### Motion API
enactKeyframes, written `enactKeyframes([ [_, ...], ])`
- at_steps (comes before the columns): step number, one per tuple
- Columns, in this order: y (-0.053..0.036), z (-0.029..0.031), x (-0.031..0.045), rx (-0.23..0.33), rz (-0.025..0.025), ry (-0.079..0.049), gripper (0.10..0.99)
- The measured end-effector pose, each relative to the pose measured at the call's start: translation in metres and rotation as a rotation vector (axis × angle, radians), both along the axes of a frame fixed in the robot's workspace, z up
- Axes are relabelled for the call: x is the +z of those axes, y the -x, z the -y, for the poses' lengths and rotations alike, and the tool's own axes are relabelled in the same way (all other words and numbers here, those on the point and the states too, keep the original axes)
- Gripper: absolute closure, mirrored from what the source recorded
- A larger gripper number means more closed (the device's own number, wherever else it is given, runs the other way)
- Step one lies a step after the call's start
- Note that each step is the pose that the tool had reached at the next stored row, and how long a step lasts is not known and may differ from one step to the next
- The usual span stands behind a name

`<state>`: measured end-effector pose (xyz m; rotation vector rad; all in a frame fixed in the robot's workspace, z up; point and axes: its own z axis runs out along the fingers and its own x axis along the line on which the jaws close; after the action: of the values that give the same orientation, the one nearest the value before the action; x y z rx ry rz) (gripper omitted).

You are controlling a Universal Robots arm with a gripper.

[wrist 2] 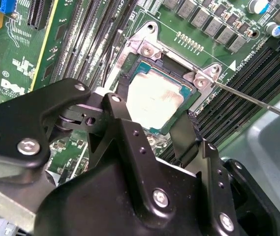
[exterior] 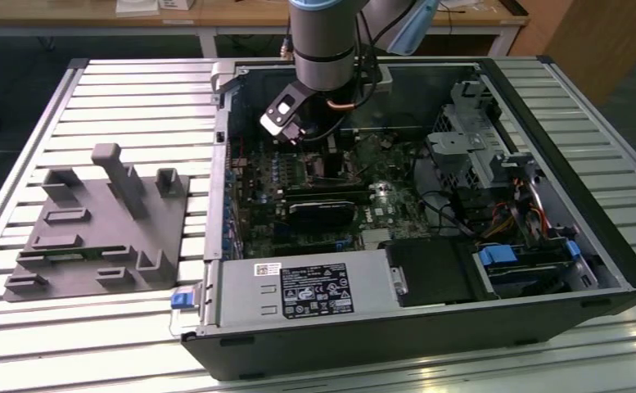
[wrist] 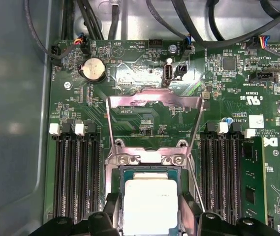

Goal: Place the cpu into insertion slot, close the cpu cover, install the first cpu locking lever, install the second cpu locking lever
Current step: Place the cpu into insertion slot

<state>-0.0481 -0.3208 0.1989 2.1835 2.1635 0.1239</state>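
The cpu (wrist: 150, 206) (wrist 2: 154, 98), a pale silver square, lies flat in the insertion slot (wrist: 149, 170) on the green board. The cpu cover (wrist: 154, 102), a silvery frame with a square window, is swung back and lies open beyond the slot. My gripper (wrist 2: 152, 112) (wrist: 150, 214) hangs low over the slot with one black finger on each side of the cpu. A narrow gap shows between each finger (wrist: 111, 209) and the chip's edge, so the gripper is open. A thin locking lever (wrist 2: 258, 101) sticks out beside the slot. In the exterior view the gripper (exterior: 301, 135) is inside the open computer case.
Long black memory slots (wrist: 76, 172) (wrist: 223, 172) flank the insertion slot. Cables (wrist: 130, 14) run along the case wall. In the case, a black card (exterior: 323, 209), a power supply (exterior: 307, 291) and a drive cage (exterior: 481, 155) surround the board. A grey fixture (exterior: 99, 225) sits at the exterior view's left.
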Motion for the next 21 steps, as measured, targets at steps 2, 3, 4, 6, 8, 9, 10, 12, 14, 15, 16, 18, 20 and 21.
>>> enactKeyframes([
  [2,0.0,0.0,0.0,0.0,0.0,-0.001,0.475],
  [3,0.0,0.0,0.0,0.0,0.0,-0.001,0.49],
  [4,0.0,0.0,0.0,0.0,0.0,-0.001,0.557],
  [6,0.0,0.0,0.0001,0.0,-0.0001,-0.002,0.62],
  [8,0.0,0.0001,0.0001,0.0,-0.0002,-0.002,0.675],
  [9,0.0,0.0001,0.0001,0.0,-0.0002,-0.003,0.729],
  [10,0.0,0.0,0.0001,0.0,-0.0002,-0.003,0.788],
  [12,0.0,0.0,0.0,0.0,0.0,-0.004,0.847],
  [14,0.0,0.0,0.0,0.0,0.0,-0.005,0.906],
  [15,0.0,0.0,0.0,0.0,0.0,-0.005,0.965],
  [16,0.0,0.0,0.0,0.0,-0.0001,-0.005,0.98],
  [18,0.0,0.0,0.0,0.0,0.0,-0.006,0.98],
  [20,0.0,0.0,0.0,0.0,0.0,-0.007,0.98],
  [21,0.0,0.0,0.0003,0.0,0.0001,-0.007,0.98],
])
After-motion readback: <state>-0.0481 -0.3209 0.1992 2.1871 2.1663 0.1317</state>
